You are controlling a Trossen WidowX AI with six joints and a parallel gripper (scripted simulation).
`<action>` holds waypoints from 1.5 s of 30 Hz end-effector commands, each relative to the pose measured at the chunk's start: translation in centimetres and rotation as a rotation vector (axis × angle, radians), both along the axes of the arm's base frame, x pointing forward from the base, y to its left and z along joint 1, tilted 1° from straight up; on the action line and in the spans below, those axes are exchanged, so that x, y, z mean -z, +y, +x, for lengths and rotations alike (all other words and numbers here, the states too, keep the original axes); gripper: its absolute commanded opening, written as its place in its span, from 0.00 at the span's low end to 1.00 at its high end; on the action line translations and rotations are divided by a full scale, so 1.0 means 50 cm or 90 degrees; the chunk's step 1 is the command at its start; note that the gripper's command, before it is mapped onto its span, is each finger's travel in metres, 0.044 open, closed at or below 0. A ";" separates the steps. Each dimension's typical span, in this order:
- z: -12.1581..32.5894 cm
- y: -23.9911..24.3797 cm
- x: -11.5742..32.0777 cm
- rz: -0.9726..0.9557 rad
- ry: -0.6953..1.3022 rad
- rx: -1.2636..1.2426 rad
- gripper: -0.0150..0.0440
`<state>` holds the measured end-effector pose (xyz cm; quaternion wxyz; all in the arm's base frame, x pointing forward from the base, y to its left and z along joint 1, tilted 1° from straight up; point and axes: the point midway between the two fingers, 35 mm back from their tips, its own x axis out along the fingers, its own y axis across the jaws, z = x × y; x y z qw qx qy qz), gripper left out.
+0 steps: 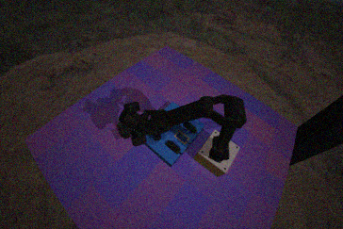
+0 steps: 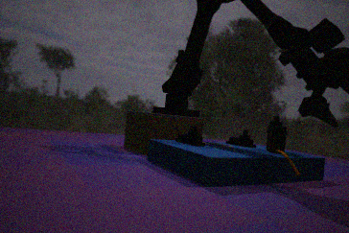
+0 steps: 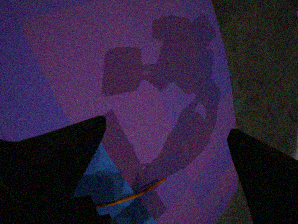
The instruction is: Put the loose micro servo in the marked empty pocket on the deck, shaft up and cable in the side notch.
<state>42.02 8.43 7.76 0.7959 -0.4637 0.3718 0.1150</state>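
Nearest in the exterior view, the purple mat spreads across the foreground, and on it lies the blue deck. At the deck's near right end a dark micro servo stands upright on top, tall above the surface, with an orange cable trailing from its base over the deck's edge. It looks perched on the deck, not sunk into a pocket, though the light is too dim to be sure. Two lower dark servos sit farther back along the deck, seemingly seated already.

Above and to the right of the standing servo hangs the gripper, apart from it, its jaws spread nearly to their full width with nothing between them. The wrist view looks down past both dark fingers at a corner of the deck and the orange cable, so the gripper is over that end but not yet around the servo.

Behind the deck, the arm's tan base block carries the arm up and over.

By my reading, the task is barely begun: the grasp, the seating in the marked pocket, the cable routing into the notch, and the release and retreat all remain.
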 end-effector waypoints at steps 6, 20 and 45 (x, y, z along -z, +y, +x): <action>-0.021 -0.031 0.016 -0.102 0.117 -0.129 1.00; -0.072 -0.077 0.029 -0.211 0.288 -0.359 1.00; -0.193 -0.135 0.001 -0.242 0.472 -0.812 1.00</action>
